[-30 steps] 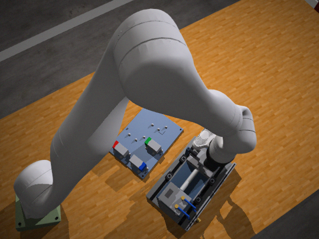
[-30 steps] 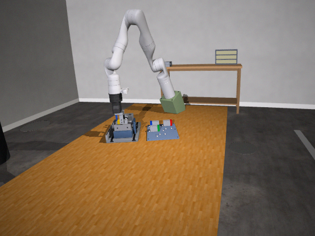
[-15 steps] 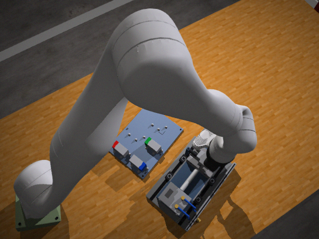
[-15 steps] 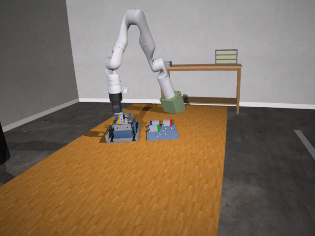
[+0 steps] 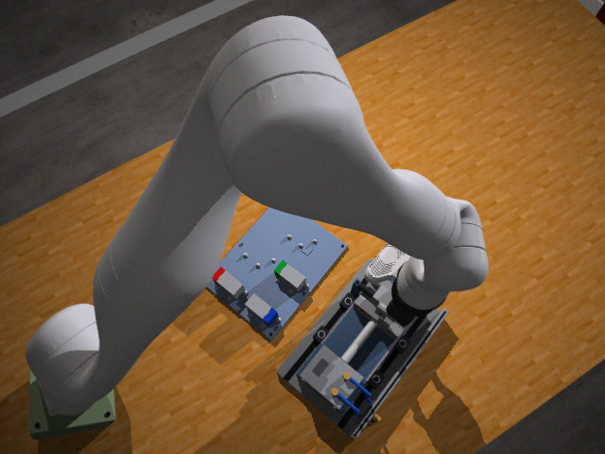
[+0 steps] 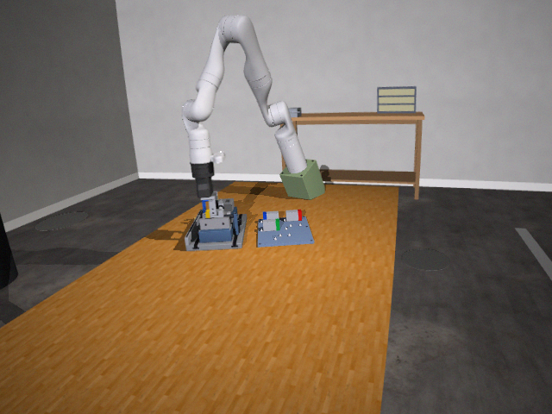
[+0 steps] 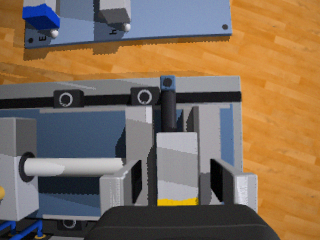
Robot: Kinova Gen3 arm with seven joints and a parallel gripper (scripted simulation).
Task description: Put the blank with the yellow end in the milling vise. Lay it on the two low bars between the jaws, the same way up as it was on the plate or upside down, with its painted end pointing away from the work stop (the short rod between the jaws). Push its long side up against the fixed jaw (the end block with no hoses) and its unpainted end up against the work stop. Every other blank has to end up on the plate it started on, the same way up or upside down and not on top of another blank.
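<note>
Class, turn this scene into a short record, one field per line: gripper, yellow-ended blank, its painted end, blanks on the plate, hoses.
gripper: open, its fingers on either side of the yellow-ended blank
yellow-ended blank: in the vise, between the jaws
painted end: pointing away from the work stop
blanks on the plate: red-ended, blue-ended, green-ended
hoses: blue, on the end block at the far end of the rod

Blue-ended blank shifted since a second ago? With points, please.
No. In the top view, the blue-ended blank (image 5: 256, 305) (image 6: 272, 216) (image 7: 42, 18) keeps its spot and angle against the plate's corner (image 5: 271, 337) (image 6: 259, 244).
</note>
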